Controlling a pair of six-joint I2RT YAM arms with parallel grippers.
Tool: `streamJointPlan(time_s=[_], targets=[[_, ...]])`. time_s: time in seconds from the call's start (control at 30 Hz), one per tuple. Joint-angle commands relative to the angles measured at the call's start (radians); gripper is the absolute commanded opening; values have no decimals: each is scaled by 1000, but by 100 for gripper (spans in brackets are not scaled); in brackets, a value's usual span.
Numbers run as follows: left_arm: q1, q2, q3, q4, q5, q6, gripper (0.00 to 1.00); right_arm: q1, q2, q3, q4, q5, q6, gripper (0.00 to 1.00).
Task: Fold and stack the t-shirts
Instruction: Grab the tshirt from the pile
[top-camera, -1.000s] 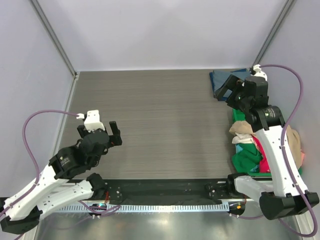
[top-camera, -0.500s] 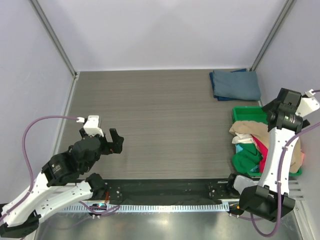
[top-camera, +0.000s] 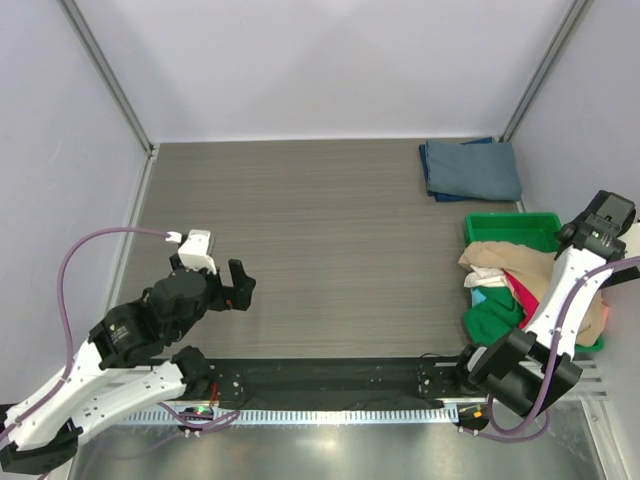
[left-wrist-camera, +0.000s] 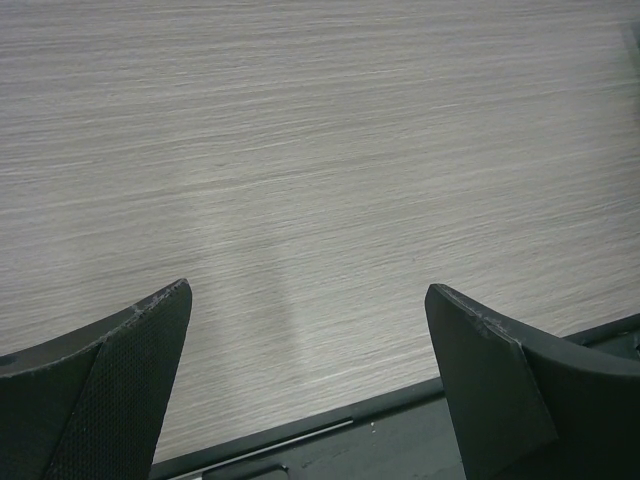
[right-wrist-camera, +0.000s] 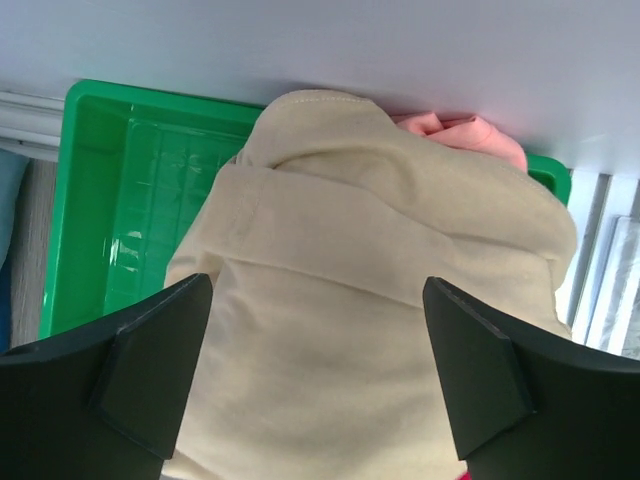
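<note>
The right fingers (right-wrist-camera: 150, 370), spread wide, hang over the tan shirt (right-wrist-camera: 400, 200) heaped in the bin (right-wrist-camera: 110, 180), likely to pick it. The blue shirt (top-camera: 472, 170) lies folded beyond the bin. The left fingers (left-wrist-camera: 100, 390), also apart, wait over bare table (left-wrist-camera: 320, 150).

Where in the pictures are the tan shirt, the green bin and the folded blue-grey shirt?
tan shirt (right-wrist-camera: 370, 300), right wrist view, middle of the cloth.
green bin (right-wrist-camera: 135, 200), right wrist view, its bare floor.
folded blue-grey shirt (top-camera: 472, 170), top external view, its middle.

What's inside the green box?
In the green bin a tan shirt lies on top, with a peach shirt, a magenta shirt, a teal shirt and a green shirt poking out beneath. Whatever lies under them is covered.
</note>
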Motion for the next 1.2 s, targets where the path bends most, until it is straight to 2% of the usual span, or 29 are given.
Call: streamJointPlan(time_s=[0.0,0.1,0.13,0.17,0.2,0.27,0.3,0.33,0.37,0.4,0.57,0.6,0.67,0.7,0.97,1.03,1.17], targets=[[2,9,-5,42,14,17,100,-19,46,7,72,-57,37,90],[2,21,-3,42,17,20,100,-20,63,12,78,-41,43,83],[2,24,-3,38,15,19,100,-20,62,7,86,-39,39,74],[2,27,0,37,15,19,100,-20,60,1,101,-41,37,69],[0,30,-2,37,14,19,100,-21,59,-5,106,-45,34,56],[2,36,-2,38,12,19,100,-21,62,-24,118,-53,29,42],[2,36,-2,37,11,19,100,-21,63,-27,118,-53,29,22],[2,42,-2,35,11,19,100,-21,60,-37,129,-61,25,7],[2,41,-2,34,11,19,100,-21,57,-44,135,-67,25,7],[2,44,-2,35,11,19,100,-21,56,-48,136,-70,23,1],[2,47,0,35,9,19,100,-21,37,-61,150,-102,20,1],[2,47,-2,34,9,19,100,-21,33,-57,149,-110,19,22],[2,47,-2,34,11,19,100,-21,28,-47,147,-121,23,71],[0,47,-2,37,11,19,100,-21,33,-45,149,-116,28,98],[2,70,0,35,15,20,100,-21,137,-39,173,-121,42,100],[0,76,-2,34,15,20,100,-21,155,-47,190,-131,40,97],[2,87,-2,34,15,20,100,-23,149,-57,213,-134,35,60]])
